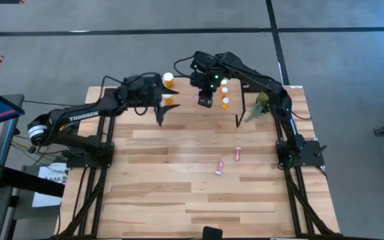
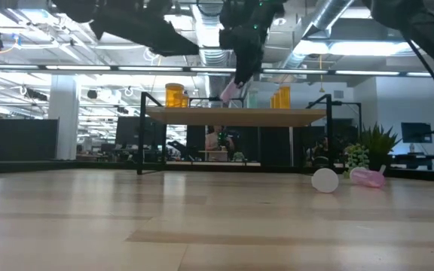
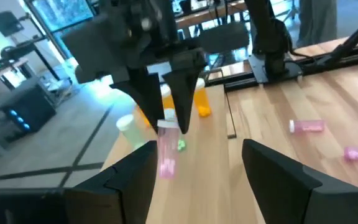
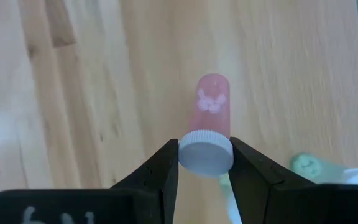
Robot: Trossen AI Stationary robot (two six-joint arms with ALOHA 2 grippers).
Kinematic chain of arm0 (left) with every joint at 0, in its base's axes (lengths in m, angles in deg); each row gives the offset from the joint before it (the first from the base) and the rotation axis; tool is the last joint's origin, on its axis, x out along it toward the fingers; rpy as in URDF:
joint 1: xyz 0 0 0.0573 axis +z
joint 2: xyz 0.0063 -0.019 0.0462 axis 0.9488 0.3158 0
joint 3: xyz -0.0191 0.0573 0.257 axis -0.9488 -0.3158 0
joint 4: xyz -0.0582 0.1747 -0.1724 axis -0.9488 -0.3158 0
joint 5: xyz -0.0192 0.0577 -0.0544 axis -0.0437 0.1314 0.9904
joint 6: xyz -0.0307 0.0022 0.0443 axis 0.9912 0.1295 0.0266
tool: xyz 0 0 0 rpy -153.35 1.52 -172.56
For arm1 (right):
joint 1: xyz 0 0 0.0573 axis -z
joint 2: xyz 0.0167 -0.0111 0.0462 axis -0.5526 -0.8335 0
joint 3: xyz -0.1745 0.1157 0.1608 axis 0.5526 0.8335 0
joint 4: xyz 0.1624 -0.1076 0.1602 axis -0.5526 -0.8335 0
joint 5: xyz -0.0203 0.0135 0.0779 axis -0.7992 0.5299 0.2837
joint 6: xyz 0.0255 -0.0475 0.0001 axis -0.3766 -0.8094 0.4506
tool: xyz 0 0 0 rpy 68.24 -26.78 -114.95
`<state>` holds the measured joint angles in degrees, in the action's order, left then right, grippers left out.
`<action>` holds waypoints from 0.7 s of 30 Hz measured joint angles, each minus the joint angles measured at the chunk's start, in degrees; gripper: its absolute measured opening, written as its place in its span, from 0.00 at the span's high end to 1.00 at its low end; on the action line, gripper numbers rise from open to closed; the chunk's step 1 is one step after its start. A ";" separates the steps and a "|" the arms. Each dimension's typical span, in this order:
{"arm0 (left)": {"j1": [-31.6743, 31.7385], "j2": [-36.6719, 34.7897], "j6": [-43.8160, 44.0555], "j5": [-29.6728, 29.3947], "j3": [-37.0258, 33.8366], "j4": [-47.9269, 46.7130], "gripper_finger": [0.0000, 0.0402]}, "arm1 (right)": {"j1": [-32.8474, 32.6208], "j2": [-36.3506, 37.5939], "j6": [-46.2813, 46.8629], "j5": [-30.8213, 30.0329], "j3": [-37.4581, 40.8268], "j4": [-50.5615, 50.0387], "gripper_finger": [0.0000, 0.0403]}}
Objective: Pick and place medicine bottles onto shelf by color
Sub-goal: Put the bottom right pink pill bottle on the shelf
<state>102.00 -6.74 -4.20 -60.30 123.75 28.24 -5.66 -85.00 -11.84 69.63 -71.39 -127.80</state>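
Shelf (image 2: 236, 117): a thin light-wood plank on slim black metal legs, standing at the far side of the plank-topped table (image 1: 179, 193).

Right gripper (image 4: 205, 163): above the shelf, fingers pinching the white cap of a pink bottle (image 4: 212, 106). The bottle is a small translucent cylinder with pale pills showing through its wall; it hangs tilted below the fingers, just over the shelf top and not resting on it. The right arm reaches in from its base at the table's right edge, elbow bent, wrist turned downward.

Left gripper (image 1: 160, 115): just off the shelf's left end, over bare table, pointing sideways. Its two dark wedge-shaped fingers stand spread with nothing between them. The left arm stretches in from the table's left side, nearly level.

On the shelf: orange bottles (image 2: 175, 96), glossy amber cylinders with white caps, at the left end and more toward the right. A pale green bottle (image 4: 312, 167) stands on the shelf below the held one.

Well in front of the shelf, two more pink bottles (image 1: 220, 167) lie on their sides on the table. A small green plant (image 1: 261, 105) stands by the shelf's right end.
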 joint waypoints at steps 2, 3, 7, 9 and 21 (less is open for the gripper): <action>-1.66 2.26 0.21 -1.55 0.04 2.90 0.42 | -1.02 0.54 -0.02 0.00 -0.03 0.06 0.65; -2.44 3.54 0.22 -2.49 0.08 3.79 0.41 | -1.51 0.92 -0.04 0.02 -0.07 -0.06 0.65; -4.16 8.14 -0.47 -7.06 -0.01 7.11 0.40 | -3.49 2.51 -0.30 0.14 -0.03 -1.57 0.66; -4.19 9.50 0.41 -7.05 -0.01 9.88 0.40 | -4.37 3.49 -0.28 0.83 -0.01 -2.83 0.66; -7.70 11.68 2.79 -4.25 0.03 13.92 0.45 | -8.86 6.27 -0.01 1.53 -0.03 -2.00 0.65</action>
<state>94.30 4.93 -1.42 -64.55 123.78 42.16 -14.52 -78.72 -11.85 71.16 -71.43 -129.79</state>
